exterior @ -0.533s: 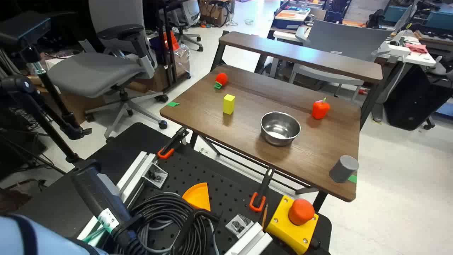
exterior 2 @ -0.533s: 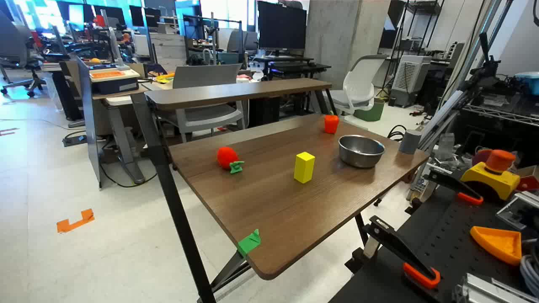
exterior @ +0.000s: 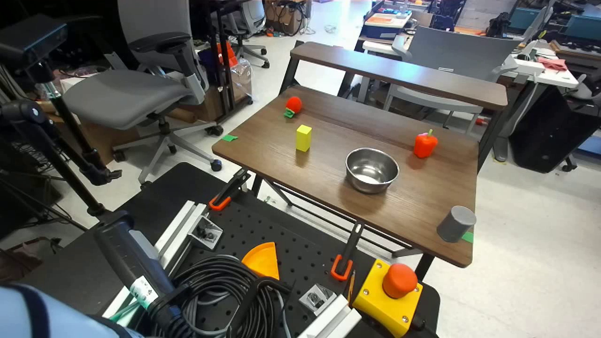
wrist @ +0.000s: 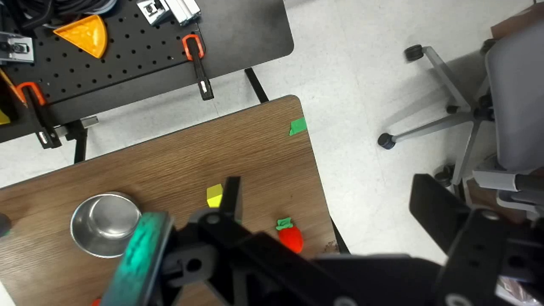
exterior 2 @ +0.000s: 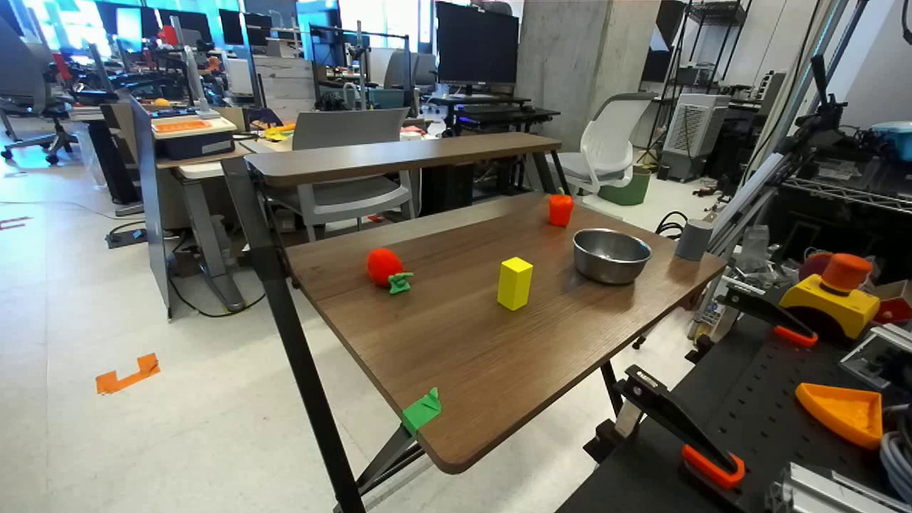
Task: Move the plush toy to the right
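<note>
The plush toy (exterior: 294, 104) is a small rounded red lump with a green leafy top. It lies on the brown table near its far left corner in an exterior view, and it also shows in an exterior view (exterior 2: 385, 267). In the wrist view the plush toy (wrist: 291, 239) lies on the table below and between the fingers, nearer the left finger, partly cut off by the gripper linkage. My gripper (wrist: 327, 179) is open with its fingers wide apart and nothing between the pads. It hangs above the table's side edge, apart from the toy. The gripper is out of both exterior views.
A yellow block (exterior: 303, 138), a steel bowl (exterior 2: 609, 272), a red-orange pepper (exterior: 425, 145) and a grey cylinder (exterior: 455, 224) stand on the table. A raised shelf (exterior: 399, 75) runs along the table's back. Two clamps (wrist: 199, 68) hold the black bench's edge. A chair (wrist: 516, 97) stands beside the table.
</note>
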Action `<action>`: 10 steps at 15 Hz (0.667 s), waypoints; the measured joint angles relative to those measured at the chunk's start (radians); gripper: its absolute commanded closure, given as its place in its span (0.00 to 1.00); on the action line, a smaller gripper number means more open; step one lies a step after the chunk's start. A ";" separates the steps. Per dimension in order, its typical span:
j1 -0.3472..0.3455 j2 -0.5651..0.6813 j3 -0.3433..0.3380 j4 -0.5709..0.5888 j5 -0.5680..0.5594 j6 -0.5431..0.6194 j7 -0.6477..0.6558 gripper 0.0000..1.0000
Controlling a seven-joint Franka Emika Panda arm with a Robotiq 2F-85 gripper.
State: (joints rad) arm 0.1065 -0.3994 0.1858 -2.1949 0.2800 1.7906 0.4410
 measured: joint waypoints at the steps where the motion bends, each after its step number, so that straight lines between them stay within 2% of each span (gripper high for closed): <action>1: 0.000 0.001 0.000 0.000 -0.002 0.001 0.000 0.00; 3: 0.000 0.016 0.004 0.000 -0.014 0.032 0.000 0.00; 5: 0.000 0.059 0.018 0.003 -0.058 0.114 0.000 0.00; 10: 0.001 0.310 0.059 0.106 -0.223 0.324 0.047 0.00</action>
State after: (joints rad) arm 0.1071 -0.0897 0.2446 -2.0886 0.0574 2.1146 0.4877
